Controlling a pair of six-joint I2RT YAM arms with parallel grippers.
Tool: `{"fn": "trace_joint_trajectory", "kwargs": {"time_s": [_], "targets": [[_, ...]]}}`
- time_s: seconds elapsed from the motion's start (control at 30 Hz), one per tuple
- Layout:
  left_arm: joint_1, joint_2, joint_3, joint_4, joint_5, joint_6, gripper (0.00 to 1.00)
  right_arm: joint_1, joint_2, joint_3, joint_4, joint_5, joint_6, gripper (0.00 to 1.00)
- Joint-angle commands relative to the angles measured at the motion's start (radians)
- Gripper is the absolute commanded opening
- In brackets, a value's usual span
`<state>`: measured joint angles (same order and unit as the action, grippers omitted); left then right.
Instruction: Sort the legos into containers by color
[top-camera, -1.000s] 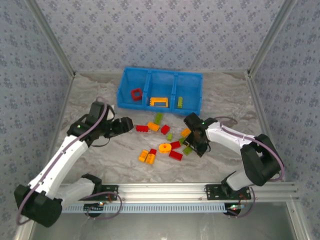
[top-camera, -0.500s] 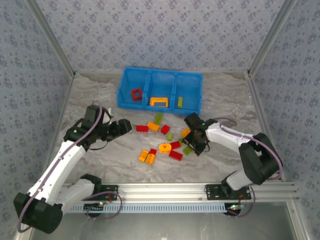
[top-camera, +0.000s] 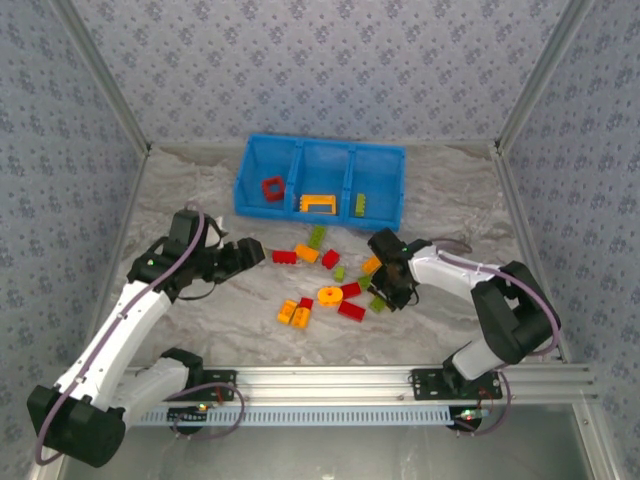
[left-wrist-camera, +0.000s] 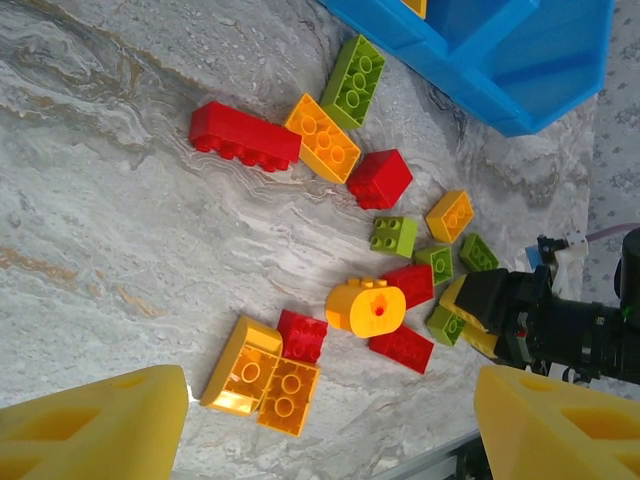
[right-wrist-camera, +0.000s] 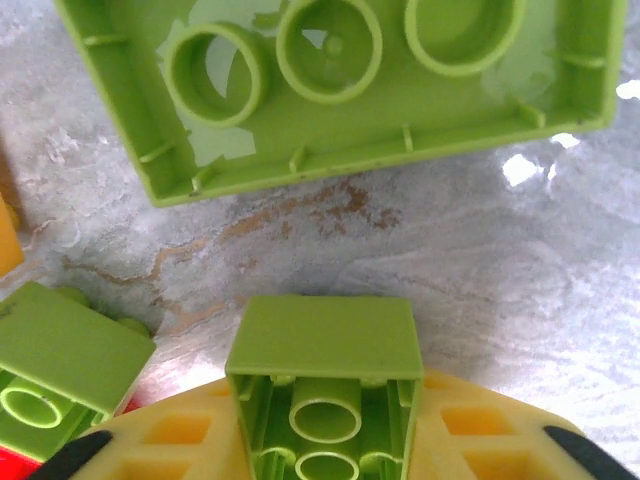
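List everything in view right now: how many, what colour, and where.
bin: one, blue, three compartments, far middle of table
red frame lego: one, left compartment
orange frame lego: one, middle compartment
green binned lego: one, right compartment
loose red legos: five, on table between arms
loose orange legos: five, including round lego, same cluster
loose green legos: about five, same cluster
table: one, grey marbled
left gripper: open, left of cluster
right gripper: shut on held green lego, right of cluster

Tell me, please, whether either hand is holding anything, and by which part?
The right hand appears to pinch a small lime green brick by its two side walls. The left hand is open and empty.
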<state>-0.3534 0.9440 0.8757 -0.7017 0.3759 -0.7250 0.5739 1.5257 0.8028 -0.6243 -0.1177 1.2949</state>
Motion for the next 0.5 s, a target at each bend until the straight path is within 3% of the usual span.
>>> {"fn": "trace_joint_trajectory", "kwargs": {"time_s": [0.0,0.23,0.47], "targets": [[0.005,-0.005,0.020,0.032,0.027,-0.024,0.76,0.005,0.023,0.027,-0.023,0.046,-0.029,0.29],[0.005,0.024,0.066,0.094,0.038,-0.069,0.78,0.059,-0.008,0.413,-0.340,0.299,-0.259,0.29],[0.004,0.117,0.142,0.189,0.045,-0.097,0.80,-0.075,0.240,0.742,-0.321,0.380,-0.498,0.30]]}}
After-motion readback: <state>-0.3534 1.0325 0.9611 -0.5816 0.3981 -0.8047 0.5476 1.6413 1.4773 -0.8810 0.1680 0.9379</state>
